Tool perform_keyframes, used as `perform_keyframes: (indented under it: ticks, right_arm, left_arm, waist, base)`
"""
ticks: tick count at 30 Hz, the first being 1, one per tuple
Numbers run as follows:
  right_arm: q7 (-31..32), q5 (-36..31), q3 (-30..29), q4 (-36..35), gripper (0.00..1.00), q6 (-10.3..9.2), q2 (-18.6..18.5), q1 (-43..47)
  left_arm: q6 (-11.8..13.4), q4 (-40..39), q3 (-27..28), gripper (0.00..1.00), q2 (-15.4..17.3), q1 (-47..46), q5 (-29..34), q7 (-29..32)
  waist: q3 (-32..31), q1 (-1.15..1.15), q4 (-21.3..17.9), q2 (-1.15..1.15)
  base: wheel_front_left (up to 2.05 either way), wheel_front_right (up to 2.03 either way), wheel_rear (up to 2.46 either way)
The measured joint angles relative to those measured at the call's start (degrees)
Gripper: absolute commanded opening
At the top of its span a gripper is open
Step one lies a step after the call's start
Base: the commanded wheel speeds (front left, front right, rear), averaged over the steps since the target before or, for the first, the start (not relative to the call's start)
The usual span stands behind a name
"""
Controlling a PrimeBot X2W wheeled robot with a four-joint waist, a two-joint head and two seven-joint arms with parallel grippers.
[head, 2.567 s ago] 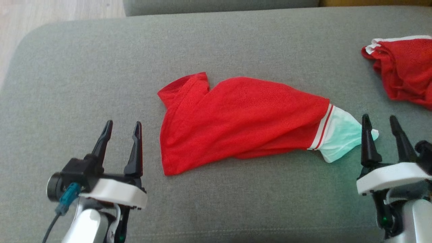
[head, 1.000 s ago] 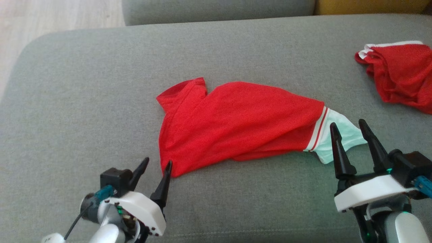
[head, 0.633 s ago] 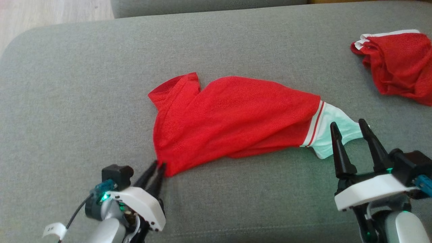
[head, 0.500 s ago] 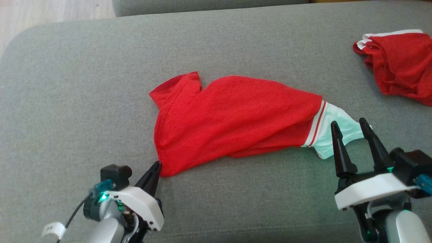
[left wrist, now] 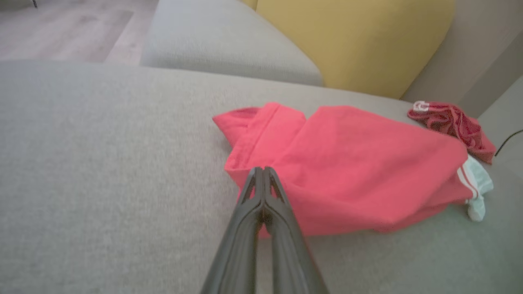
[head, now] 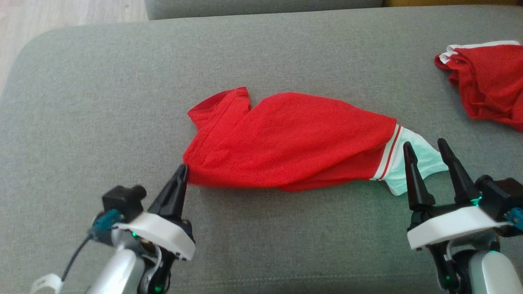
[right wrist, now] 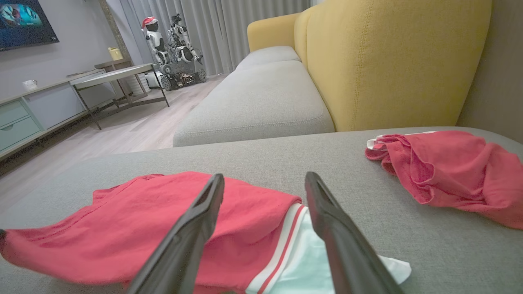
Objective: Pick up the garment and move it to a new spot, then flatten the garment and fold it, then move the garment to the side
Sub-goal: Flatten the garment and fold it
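A wide grey sofa point(head: 261, 49) serves as the work surface, and a yellow backrest point(right wrist: 388, 61) is seen at its far side. The garment point(head: 294, 139), red, is laid near the middle of the seat. It is stretched left to right, rumpled and partly doubled over, so flattening is judged not yet done. A second garment point(head: 486, 81), also red with white trim, is bunched at the far right, well apart from the first and presumably set aside out of the way. The left claw point(head: 183, 168) is closed, and the near-left corner point(head: 198, 171) of the garment is pinched between its tips. In the left wrist view the fingers are seen pressed together right at the hem. The corner is likely chosen because a hold at an edge lets the cloth be lifted and drawn out rather than bunched. The right claw point(head: 424, 143) is held open with nothing gripped, its fingers set to either side of the pale end point(head: 421, 165) at the garment's right. The cloth is not touched there. That stance is judged mere waiting, while the corner is folded over by the left claw alone. With one end alone gripped, the cloth would be expected to drag and fold on itself.
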Motion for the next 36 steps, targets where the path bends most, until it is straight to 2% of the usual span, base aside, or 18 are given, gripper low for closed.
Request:
perform_keyframes:
  ticks: [3,7,12,20,28,29,30,36]
  right_arm:
    - [0.0,0.2,-0.2,-0.2,1.0,0.0,0.0,0.0]
    - [0.0,0.6,0.0,-0.4,1.0,0.0,0.0,-0.4]
    - [-0.5,0.9,0.5,-0.6,1.0,0.0,0.0,-2.4]
    - [-1.3,1.8,1.1,-0.3,1.0,0.0,0.0,-3.7]
    - [-2.0,2.0,0.6,0.4,1.0,0.0,0.0,-4.4]
    - [-2.0,2.1,0.6,0.5,1.0,0.0,0.0,-4.4]
    - [-2.1,2.1,0.6,0.5,1.0,0.0,0.0,-4.4]
    - [-2.5,2.4,0.7,0.7,1.0,0.0,0.0,-4.4]
  left_arm:
    - [0.5,-3.7,1.1,0.0,0.4,-0.3,0.0,-0.4]
    - [0.8,-3.6,1.6,0.0,0.8,-3.8,0.0,0.1]
    - [0.9,3.8,4.1,0.0,0.3,-9.8,-2.1,0.1]
    - [-1.7,18.8,4.7,0.0,-1.9,-17.6,-3.4,-0.3]
    - [-3.5,24.2,4.6,0.0,-3.1,-18.7,-3.6,-2.5]
    - [-3.6,24.4,4.6,0.33,-3.1,-18.7,-3.6,-2.8]
    - [-3.6,24.4,4.6,1.0,-3.1,-18.7,-3.5,-3.0]
    - [-2.9,19.8,4.9,1.0,-3.1,-17.5,-1.0,-3.5]
  waist:
    - [0.3,0.0,0.2,0.0]
    - [1.3,0.0,0.0,0.0]
    - [3.0,0.0,-1.1,0.0]
    - [6.3,0.01,-3.9,0.0]
    - [7.5,0.0,-4.4,0.0]
    - [7.5,0.0,-4.2,0.0]
    - [7.4,0.01,-4.1,0.0]
    - [6.0,0.0,-3.2,0.0]
  base:
    - [0.0,0.0,0.0]
    - [0.0,0.0,0.0]
    - [0.0,0.0,0.0]
    - [0.0,0.0,0.0]
    - [0.0,0.0,0.0]
    - [0.0,0.0,0.0]
    - [0.0,0.0,0.0]
    - [0.0,0.0,0.0]
